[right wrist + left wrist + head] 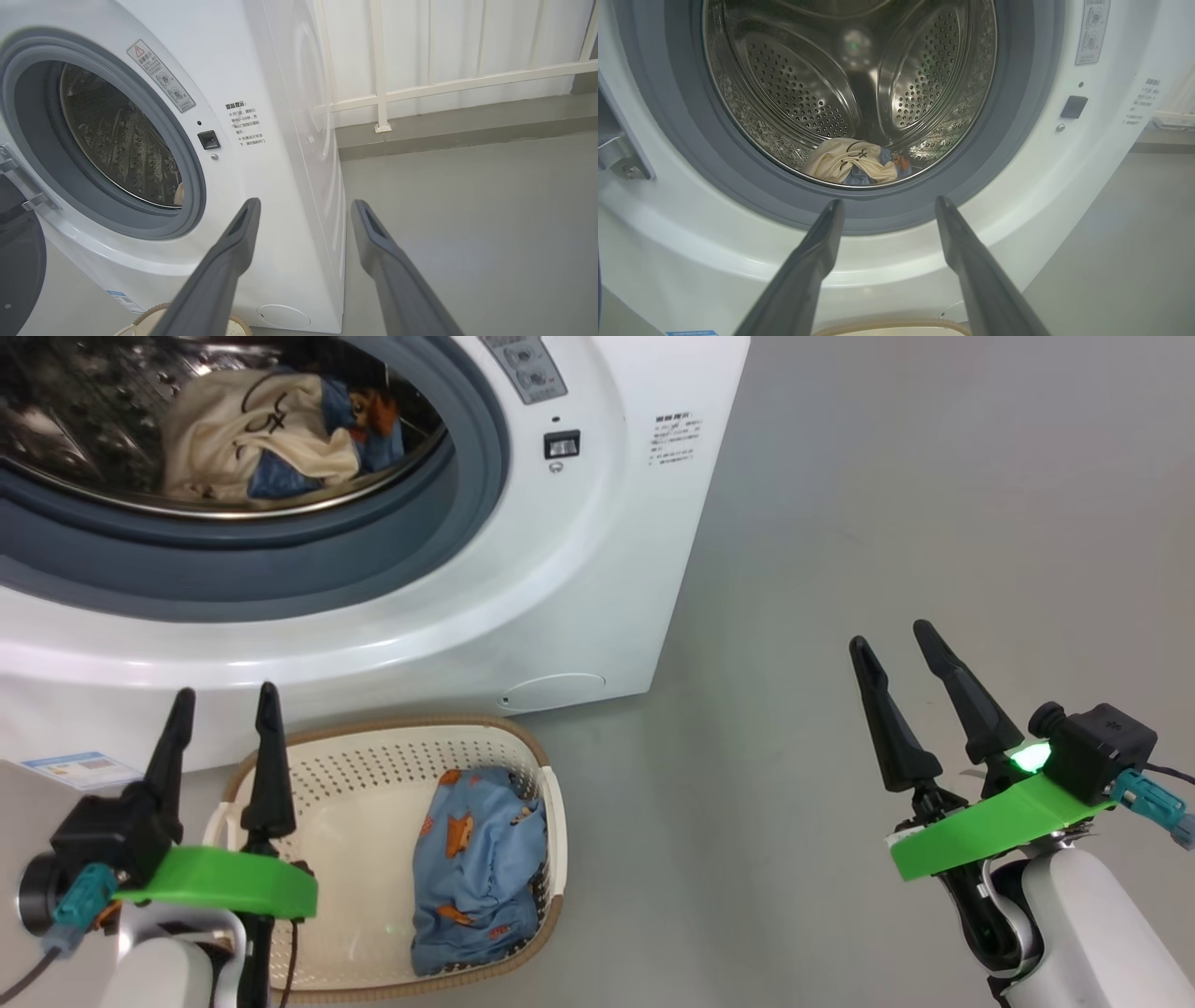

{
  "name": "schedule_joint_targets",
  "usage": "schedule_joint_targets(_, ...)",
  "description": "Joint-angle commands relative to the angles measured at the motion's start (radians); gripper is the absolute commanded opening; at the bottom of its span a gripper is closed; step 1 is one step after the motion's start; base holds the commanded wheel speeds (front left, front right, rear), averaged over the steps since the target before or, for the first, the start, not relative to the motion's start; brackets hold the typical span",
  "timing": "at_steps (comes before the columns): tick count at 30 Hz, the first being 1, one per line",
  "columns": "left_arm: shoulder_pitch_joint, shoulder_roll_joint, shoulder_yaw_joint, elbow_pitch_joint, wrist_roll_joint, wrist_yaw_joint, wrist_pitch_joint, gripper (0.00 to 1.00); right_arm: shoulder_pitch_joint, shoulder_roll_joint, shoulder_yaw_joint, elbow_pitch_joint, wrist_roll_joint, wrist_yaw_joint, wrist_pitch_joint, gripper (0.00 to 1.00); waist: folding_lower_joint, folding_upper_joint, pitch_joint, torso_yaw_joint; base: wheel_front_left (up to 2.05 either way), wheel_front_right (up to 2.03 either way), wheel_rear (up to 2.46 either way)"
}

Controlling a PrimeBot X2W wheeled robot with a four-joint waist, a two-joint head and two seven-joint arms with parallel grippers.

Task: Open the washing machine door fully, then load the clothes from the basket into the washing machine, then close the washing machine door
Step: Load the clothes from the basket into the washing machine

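Clothes [261,443] of cream and blue cloth lay at the bottom of the steel drum [794,84] inside the washing machine [579,588], and one more blue garment [481,863] with orange prints lay in the right half of the basket [373,775]. The basket stood on the grey floor [887,476], just in front of the machine. The washing machine door [18,270] was open, its dark rim at the left of the opening. The left hand [227,695] hung above the left edge of the basket, pointing toward the drum, its two fingers spread apart and holding nothing. The right hand [892,633] was well apart to the right, over bare floor, its fingers also parted and empty.
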Motion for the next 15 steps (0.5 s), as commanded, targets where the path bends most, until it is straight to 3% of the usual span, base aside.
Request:
schedule_joint_targets(1,0.009,0.016,0.033,-0.036,0.006,0.006,-0.006,1.0,0.023,-0.009,0.023,-0.02,-0.001,0.002,-0.005,1.0,0.0,-0.0001,-0.011,0.005,0.0,0.0,0.0)
schedule_joint_targets(15,0.088,-0.02,0.047,-0.051,0.011,-0.004,-0.006,1.0,0.044,-0.024,0.037,-0.006,0.001,0.002,-0.005,1.0,0.0,-0.0001,-0.091,0.012,0.0,0.0,0.0)
